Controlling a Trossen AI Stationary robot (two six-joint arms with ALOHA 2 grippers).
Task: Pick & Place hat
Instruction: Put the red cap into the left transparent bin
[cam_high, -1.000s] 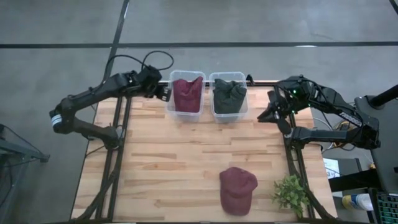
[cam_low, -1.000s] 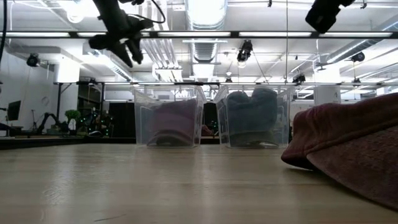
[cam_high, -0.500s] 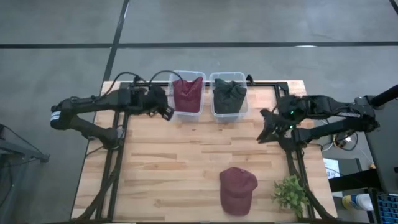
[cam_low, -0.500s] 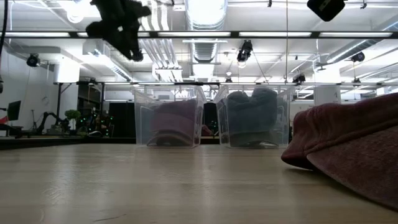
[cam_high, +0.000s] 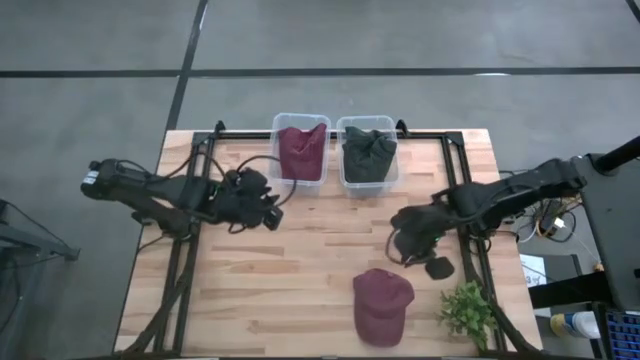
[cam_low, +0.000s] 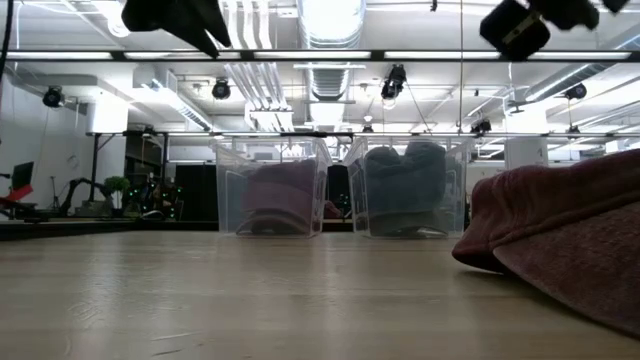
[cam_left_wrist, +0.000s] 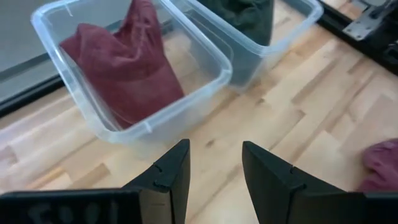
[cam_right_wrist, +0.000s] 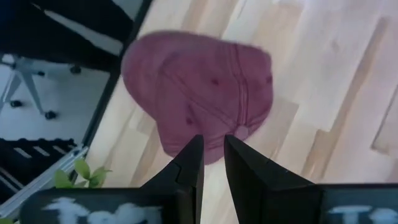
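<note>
A maroon hat (cam_high: 382, 305) lies flat on the wooden table near its front edge, right of the middle; it also fills the right of the low view (cam_low: 560, 240) and shows in the right wrist view (cam_right_wrist: 199, 93). My right gripper (cam_high: 402, 243) hovers above the table just beyond the hat, tipped down toward it. Its fingers (cam_right_wrist: 213, 149) stand a narrow gap apart with nothing between them. My left gripper (cam_high: 272, 213) hangs in the air left of the middle, in front of the bins. It is open (cam_left_wrist: 214, 165) and holds nothing.
Two clear bins stand at the back: the left bin (cam_high: 278, 168) holds a maroon hat (cam_left_wrist: 134, 74), the right bin (cam_high: 392, 170) a dark green hat (cam_high: 368, 152). A small green plant (cam_high: 468, 312) sits at the near right corner. Black frame rails (cam_high: 190, 250) run along both sides.
My left gripper has swung from beside the maroon bin toward the near edge and a little to the right, rolling as it went. My right gripper has swung from the far right corner toward the table's middle and the hat, sinking and tipping downward. The hat has not moved.
</note>
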